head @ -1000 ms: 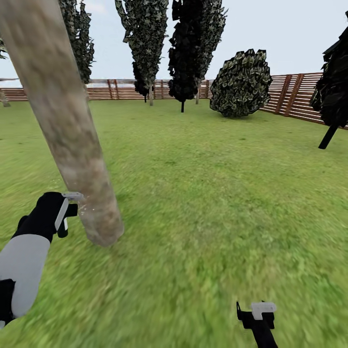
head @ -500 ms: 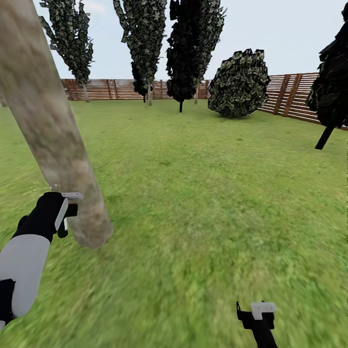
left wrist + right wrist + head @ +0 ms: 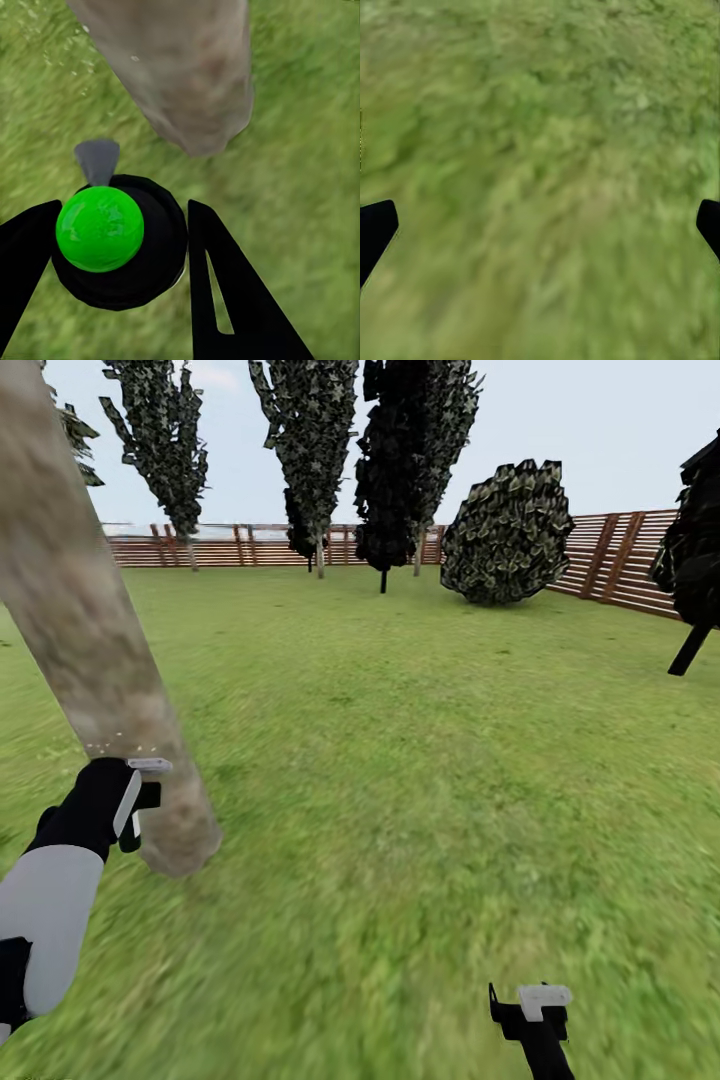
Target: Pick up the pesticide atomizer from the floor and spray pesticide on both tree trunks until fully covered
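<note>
The left gripper [image 3: 120,247] is clamped on the atomizer [image 3: 120,244], its black fingers [image 3: 225,292] flanking the round dark body, whose top shows bright green here, and a grey nozzle aimed at the trunk [image 3: 95,650]. In the head view the left gripper [image 3: 135,800] hangs just beside the foot of the trunk, with faint pale specks, possibly spray, at the bark above it. The right gripper [image 3: 530,1015] sits low over the lawn [image 3: 430,760], its fingertips spread wide and empty in the wrist view.

The atomizer looks small, rigid and light, probably smooth-sided; a squeeze across the round body, as here, seems the sensible hold, keeping the nozzle clear.

Against half a second ago the whole head view has shifted: trunk further left, far conifers [image 3: 410,460] and fence [image 3: 620,560] slid right, which suggests the camera has turned. Both grippers sit at the same places in frame.
</note>
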